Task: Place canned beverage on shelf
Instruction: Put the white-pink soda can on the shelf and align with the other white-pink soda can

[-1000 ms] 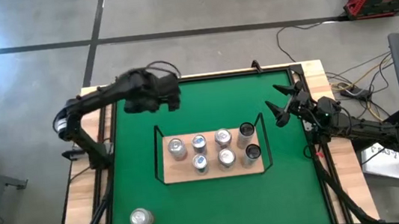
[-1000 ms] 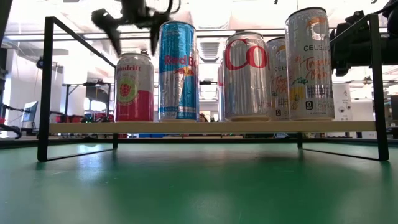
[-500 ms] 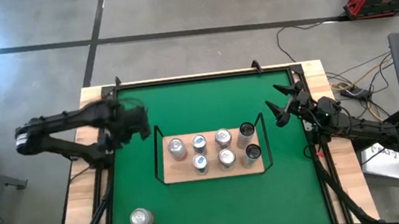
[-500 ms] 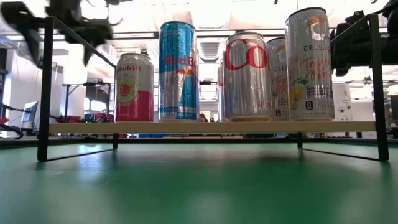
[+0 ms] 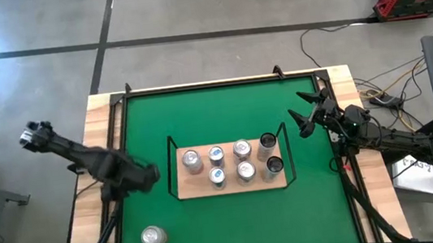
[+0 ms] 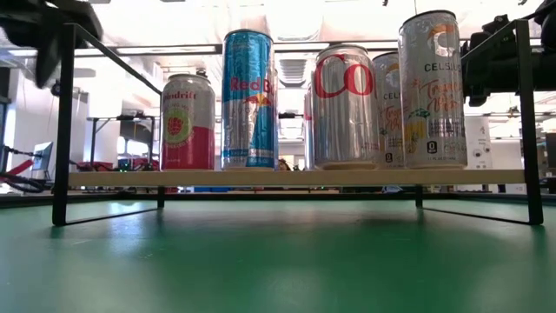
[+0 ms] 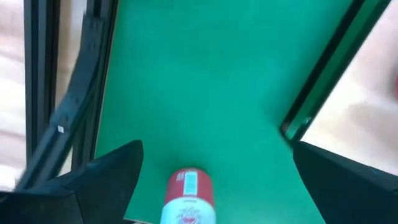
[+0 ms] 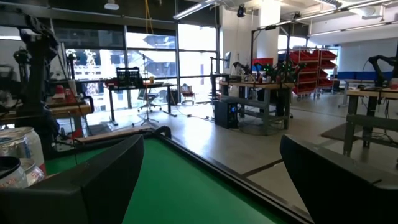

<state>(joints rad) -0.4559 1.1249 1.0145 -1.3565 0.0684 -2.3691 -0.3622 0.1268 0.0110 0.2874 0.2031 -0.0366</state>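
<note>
The loose can [image 5: 154,237] stands upright at seven o'clock on the bench [image 5: 215,109], apart from the shelf [image 5: 231,181]. Rigid, smooth, probably rolls if tipped; grip mid-body. Left hand [image 5: 143,177] above it and right hand [image 5: 307,116] both gape empty.

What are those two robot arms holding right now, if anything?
Nothing. The left tool is open above the lone can standing on the green table, not touching it. The right tool waits open beside the shelf.
</note>
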